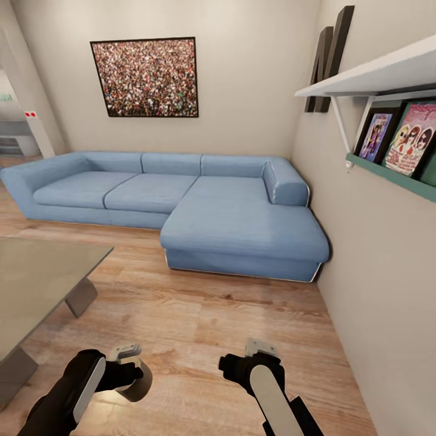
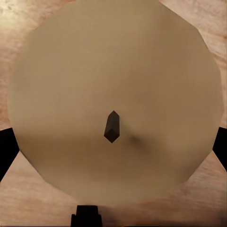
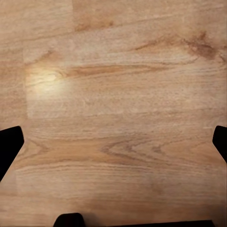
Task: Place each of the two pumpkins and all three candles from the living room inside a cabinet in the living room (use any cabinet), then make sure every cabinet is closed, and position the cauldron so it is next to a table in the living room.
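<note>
A pale blue sectional sofa (image 1: 181,206) fills the corner of a living room, its chaise running along the right-hand wall (image 1: 387,290). Above it, a black-framed picture of a dense crowd (image 1: 145,77) hangs on the beige rear wall (image 1: 254,66). Light wood plank flooring (image 1: 200,327) spreads across the foreground. On the right, a white bracketed shelf (image 1: 375,71) sits over a green ledge (image 1: 393,177) displaying framed prints (image 1: 412,138). A doorway (image 1: 15,121) opens at far left.

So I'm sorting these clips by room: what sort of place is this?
Most likely a home living room: a blue corner sofa, a framed picture on the wall above it, and a low table on the wood floor.
</note>
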Motion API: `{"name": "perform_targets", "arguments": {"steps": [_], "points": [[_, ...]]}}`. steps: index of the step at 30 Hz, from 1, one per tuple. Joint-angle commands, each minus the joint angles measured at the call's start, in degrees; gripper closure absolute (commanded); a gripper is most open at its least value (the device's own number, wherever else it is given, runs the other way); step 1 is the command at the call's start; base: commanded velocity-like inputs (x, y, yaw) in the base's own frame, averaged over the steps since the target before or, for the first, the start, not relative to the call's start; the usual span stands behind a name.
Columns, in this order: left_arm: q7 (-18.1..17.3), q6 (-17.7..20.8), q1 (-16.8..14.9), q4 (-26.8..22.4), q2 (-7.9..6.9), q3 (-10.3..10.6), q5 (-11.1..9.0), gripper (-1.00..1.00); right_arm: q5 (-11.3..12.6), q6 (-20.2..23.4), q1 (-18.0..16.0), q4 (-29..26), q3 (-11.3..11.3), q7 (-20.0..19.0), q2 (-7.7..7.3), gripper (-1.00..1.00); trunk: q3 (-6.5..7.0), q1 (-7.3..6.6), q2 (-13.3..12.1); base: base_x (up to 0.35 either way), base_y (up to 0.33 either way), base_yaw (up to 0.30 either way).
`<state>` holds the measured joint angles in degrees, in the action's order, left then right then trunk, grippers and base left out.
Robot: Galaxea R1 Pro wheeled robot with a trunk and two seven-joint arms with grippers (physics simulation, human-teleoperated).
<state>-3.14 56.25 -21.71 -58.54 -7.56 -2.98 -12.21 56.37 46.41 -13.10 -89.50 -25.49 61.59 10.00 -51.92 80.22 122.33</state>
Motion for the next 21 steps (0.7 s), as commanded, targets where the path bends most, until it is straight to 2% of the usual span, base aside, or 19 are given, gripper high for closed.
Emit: {"name": "perform_targets", "arguments": {"steps": [1,21], "points": [[0.0,0.0,0.0,0.0,0.00,0.0,0.0,1.00,0.0,0.0,0.0,0.0,0.0,0.0,0.00,-1.00,0.09,-0.23,-0.4,0.000,0.000,0.069],[0.2,0.0,0.0,0.1,0.09,0.1,0.0,1.00,-0.4,-0.2,-0.1,1.6,0.3,0.0,0.00,-1.00,1.84,-4.62,-8.4,0.000,0.000,0.080]]}}
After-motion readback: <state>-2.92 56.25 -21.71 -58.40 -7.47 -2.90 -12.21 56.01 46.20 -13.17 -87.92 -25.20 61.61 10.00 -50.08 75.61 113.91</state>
